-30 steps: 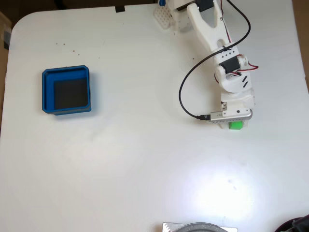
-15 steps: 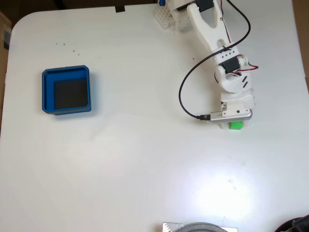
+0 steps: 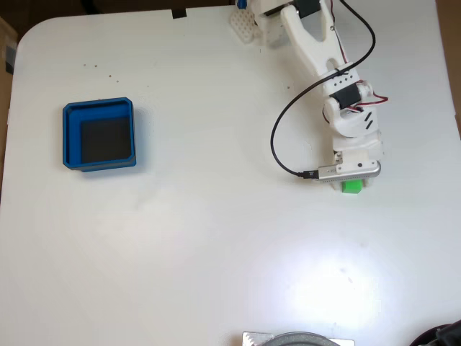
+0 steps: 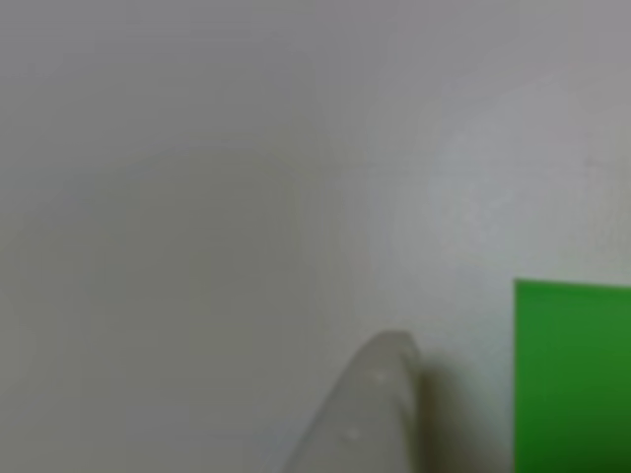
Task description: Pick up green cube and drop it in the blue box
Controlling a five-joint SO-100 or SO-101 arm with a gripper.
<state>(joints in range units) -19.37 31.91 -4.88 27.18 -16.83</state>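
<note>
While the arm [image 3: 328, 65] reaches down the right side of the white table [image 3: 216, 238] in the fixed view, we see its gripper [image 3: 351, 182] low over the green cube [image 3: 352, 187], which lies on the tabletop partly tucked under the silver wrist camera housing [image 3: 349, 170]. The jaws are partly spread, not pressed on the cube. In the other view, a blurred pale fingertip [image 4: 370, 414] rises from the bottom edge, with the cube [image 4: 572, 374] just beside it on the right, a narrow shadowed strip of table between them; the cube's top and left edges are straight and sharp there, and its right side runs off the frame.

We find the blue box [image 3: 99, 135] well apart from the cube, near the table's left edge in the fixed view, its dark floor bare. Between box and cube the tabletop is open white surface, marked by a few small specks near the upper left. A black cable [image 3: 284, 137] loops out to the left of the arm and plugs into the camera housing. The table's right edge lies near the gripper. At the bottom edge a grey rounded object [image 3: 299, 338] pokes in, and a bright glare patch sits on the table just above it.
</note>
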